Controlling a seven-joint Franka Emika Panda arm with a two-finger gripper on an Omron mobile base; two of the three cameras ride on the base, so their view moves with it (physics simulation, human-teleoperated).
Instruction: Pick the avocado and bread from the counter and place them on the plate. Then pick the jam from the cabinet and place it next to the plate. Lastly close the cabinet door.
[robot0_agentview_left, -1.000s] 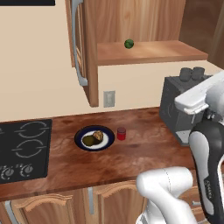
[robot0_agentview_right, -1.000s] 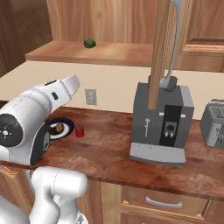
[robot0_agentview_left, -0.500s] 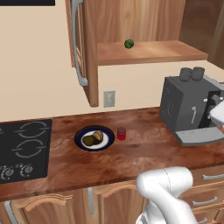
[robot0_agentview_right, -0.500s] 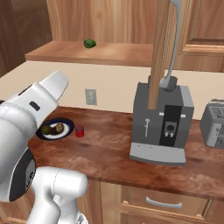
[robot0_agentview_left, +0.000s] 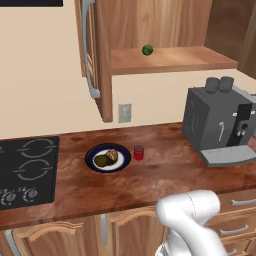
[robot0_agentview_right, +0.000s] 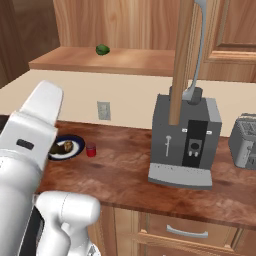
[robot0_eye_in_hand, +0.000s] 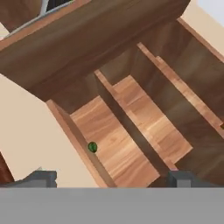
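The plate (robot0_agentview_left: 92, 153) lies on the counter (robot0_agentview_left: 150, 182) with the avocado (robot0_agentview_left: 102, 160) and the bread (robot0_agentview_left: 112, 155) on it. The jam (robot0_agentview_left: 138, 152) stands upright just right of the plate, also seen as the jam (robot0_agentview_right: 90, 149) beside the plate (robot0_agentview_right: 75, 141). The cabinet (robot0_agentview_left: 165, 57) is open, its cabinet door (robot0_agentview_left: 102, 60) swung out with its silver handle (robot0_agentview_left: 87, 50). In the right base view the cabinet door (robot0_agentview_right: 181, 60) stands edge-on. My gripper (robot0_eye_in_hand: 111, 178) is open and holds nothing, looking into the cabinet (robot0_eye_in_hand: 131, 113) from some distance.
A green ball (robot0_agentview_left: 147, 50) rests on the cabinet shelf, also the green ball (robot0_eye_in_hand: 92, 147). A grey coffee machine (robot0_agentview_left: 220, 122) stands at the counter's right, with a toaster (robot0_agentview_right: 245, 145) beyond it. The black stovetop (robot0_agentview_left: 25, 170) is at the left. My white arm (robot0_agentview_right: 30, 150) fills the left foreground.
My arm has swung rightward out of the left base view's right side. Plate, food, jam and cabinet door have not moved.
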